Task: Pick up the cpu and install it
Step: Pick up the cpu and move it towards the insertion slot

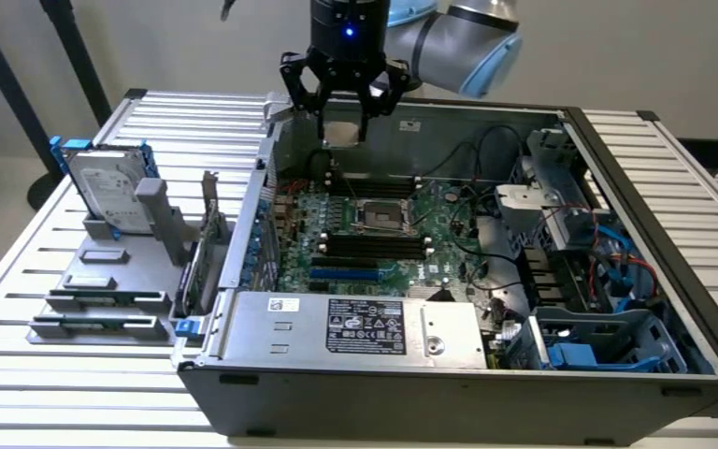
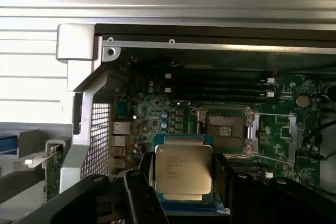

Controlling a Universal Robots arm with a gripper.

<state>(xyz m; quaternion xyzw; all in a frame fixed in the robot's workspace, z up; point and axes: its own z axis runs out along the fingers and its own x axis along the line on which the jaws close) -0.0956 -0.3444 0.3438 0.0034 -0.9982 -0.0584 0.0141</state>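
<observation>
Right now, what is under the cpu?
The green motherboard lies below the cpu, held by the gripper; the empty socket shows uncovered nearby. Board directly beneath is covered.

The cpu (image 2: 182, 169) shows a satin silver metal lid, the gripper (image 2: 184, 184) matt black plastic, the motherboard (image 2: 283, 124) a glossy green surface, the computer case (image 1: 459, 388) dull grey sheet metal.

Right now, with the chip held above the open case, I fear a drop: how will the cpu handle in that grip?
The cpu looks stiff: a flat plate with a metal lid, so it likely won't flex. Its smooth top and thin edges, pinched by the gripper, may slip. Being so thin, it is probably light.
</observation>
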